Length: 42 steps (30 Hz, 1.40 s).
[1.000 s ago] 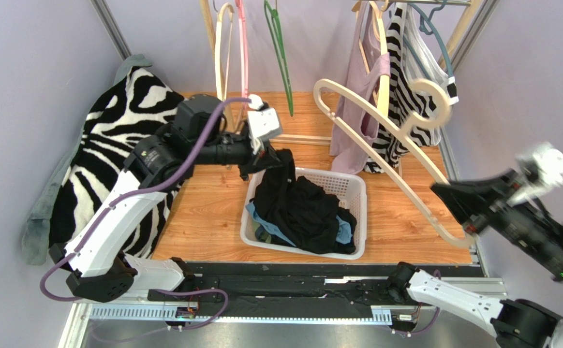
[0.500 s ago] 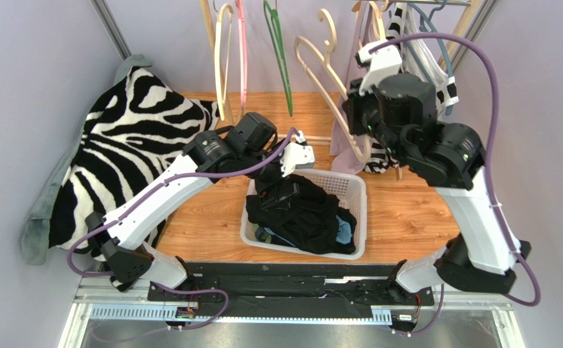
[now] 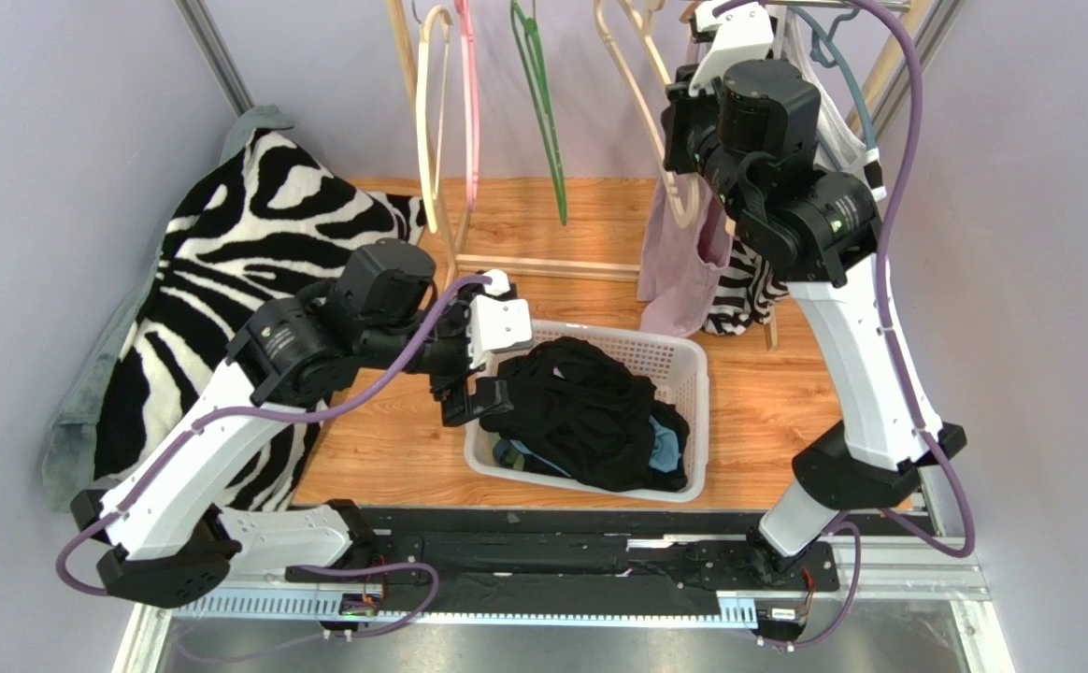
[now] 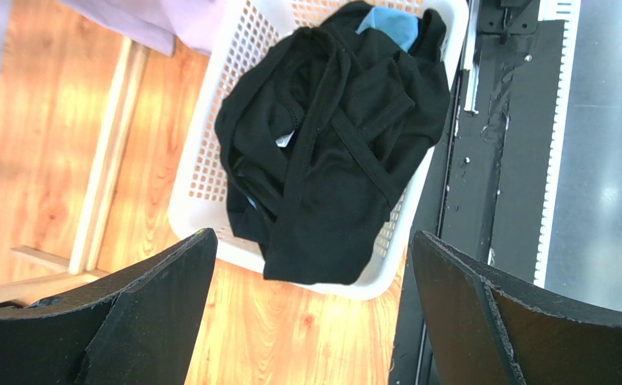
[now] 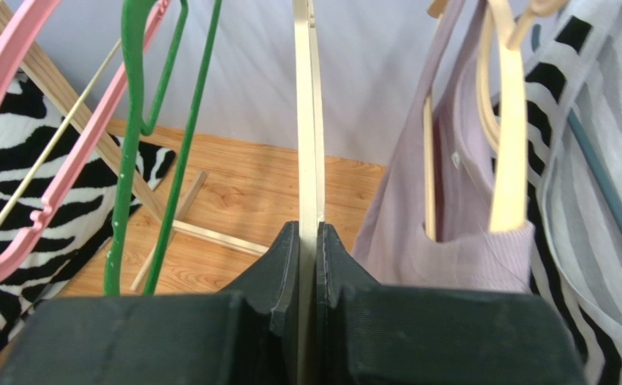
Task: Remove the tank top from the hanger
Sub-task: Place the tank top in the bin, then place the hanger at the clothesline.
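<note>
The black tank top is lying crumpled in the white basket at the middle of the wooden table, clear of any hanger, as we are seeing it from overhead. It is heaping up inside the basket's rim, and a blue garment is peeking out beneath it.

At the basket's 9 o'clock the left gripper is hovering with its jaws spread wide and nothing between them; its wrist camera is looking straight down on the tank top between the two dark fingers.

At the basket's 1 o'clock the right arm is reaching up to the clothes rail, where the right gripper is pinching the bare cream hanger, jaws pressed tight on its thin edge. The hanger is standing upright in the grip.

We are seeing a green hanger and a pink hanger dangling at the cream hanger's 9 o'clock in the wrist view. At its 3 o'clock a lilac top is hanging beside a black-and-white striped garment.

A zebra-print cloth is draping down the far left side, at the basket's 10 o'clock.
</note>
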Each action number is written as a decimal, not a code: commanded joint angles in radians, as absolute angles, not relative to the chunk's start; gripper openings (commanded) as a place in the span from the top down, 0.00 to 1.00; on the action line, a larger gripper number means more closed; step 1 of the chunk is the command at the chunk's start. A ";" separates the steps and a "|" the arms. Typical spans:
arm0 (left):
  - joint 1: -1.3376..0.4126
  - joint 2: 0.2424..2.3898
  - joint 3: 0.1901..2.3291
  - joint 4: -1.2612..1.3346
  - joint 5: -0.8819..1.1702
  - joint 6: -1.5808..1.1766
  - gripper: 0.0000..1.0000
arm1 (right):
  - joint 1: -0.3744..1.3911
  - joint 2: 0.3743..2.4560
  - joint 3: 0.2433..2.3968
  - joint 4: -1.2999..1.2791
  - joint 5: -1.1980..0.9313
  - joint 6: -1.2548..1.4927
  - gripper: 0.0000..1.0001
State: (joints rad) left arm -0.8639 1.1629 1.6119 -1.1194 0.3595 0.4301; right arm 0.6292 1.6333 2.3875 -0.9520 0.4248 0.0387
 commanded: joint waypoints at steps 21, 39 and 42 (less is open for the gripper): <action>-0.867 1.040 1.649 -1.195 0.393 0.535 0.01 | 0.508 1.815 2.484 -0.815 0.199 0.155 1.00; -0.867 1.063 1.684 -1.178 0.384 0.509 0.01 | 0.652 1.905 2.539 -0.835 0.236 0.140 1.00; -0.867 1.058 1.681 -1.178 0.374 0.509 0.01 | 0.652 1.905 2.530 -0.830 0.248 0.140 1.00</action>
